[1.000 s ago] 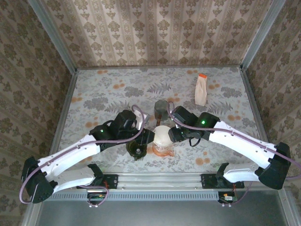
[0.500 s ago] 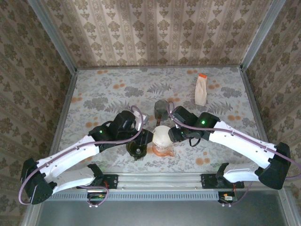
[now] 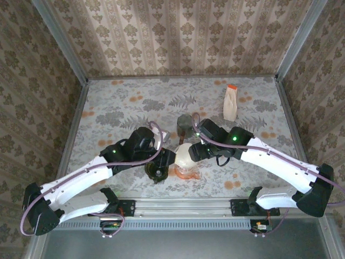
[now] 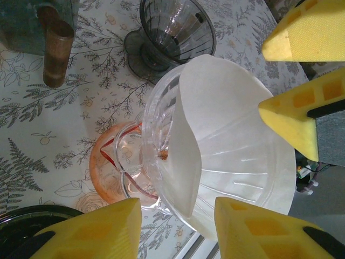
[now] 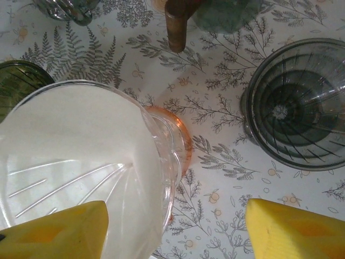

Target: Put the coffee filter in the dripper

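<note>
Left pincer: the left pincer (image 4: 178, 208) is narrowly parted, not shut. The near rim of the cone sits in its gap, and I cannot tell whether either pad touches it.
Right pincer: the right pincer (image 5: 177, 213) is spread wide and holds nothing. It hangs over the far rim.
Coffee filter: the coffee filter (image 4: 226, 108) is already inside the cone, straight ahead of the left pincer and under the right pincer's left finger.
Dripper: the clear dripper (image 5: 170, 172) stands on an orange saucer (image 5: 186, 143) on the desk (image 3: 124, 102), between the two pincers.
Fit: one side of the paper lies along the ribbed wall and the opposite flap bows inward. I judge it not fully seated.
Axis: the filter's point aims down the throat, along the dripper's own axis.
Nearer arm: both arms are at the rim from opposite sides. The right one, with its wide spread, looks better set to press the loose flap.
Beside: a dark dripper (image 5: 296, 108) stands ahead of the right pincer's right finger, apart from the clear one.
Risk: the thin paper may spring back or lift with a pad.
</note>
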Motion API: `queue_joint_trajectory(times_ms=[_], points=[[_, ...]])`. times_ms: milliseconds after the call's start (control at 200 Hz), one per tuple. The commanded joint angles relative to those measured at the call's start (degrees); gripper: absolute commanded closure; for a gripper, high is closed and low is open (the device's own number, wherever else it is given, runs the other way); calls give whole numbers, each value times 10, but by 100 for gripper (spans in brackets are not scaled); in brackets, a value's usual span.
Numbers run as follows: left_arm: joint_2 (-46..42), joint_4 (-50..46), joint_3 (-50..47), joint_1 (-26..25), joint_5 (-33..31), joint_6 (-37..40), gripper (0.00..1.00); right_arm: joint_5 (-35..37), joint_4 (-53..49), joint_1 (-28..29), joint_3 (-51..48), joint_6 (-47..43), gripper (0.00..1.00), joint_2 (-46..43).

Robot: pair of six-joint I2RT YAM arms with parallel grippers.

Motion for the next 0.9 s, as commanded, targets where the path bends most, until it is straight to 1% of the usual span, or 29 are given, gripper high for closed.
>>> queue_joint_trajectory(times_ms=[0,180,565,720,895], points=[[-12,-14,9,-5,-2,1,57,23,-17,3,24,-8,29,-12],[-23,-24,21,-5,-7,1,53,38,-27,4,41,-10,27,-20],[-63,-50,48,-4,-25,-2,42,70,-55,4,64,-8,26,-50],[-92,-64,38,-4,-55,-9,31,77,-48,3,35,1,26,-83],[-156,-87,-24,-4,-124,-47,25,95,-35,4,-46,34,26,-151]])
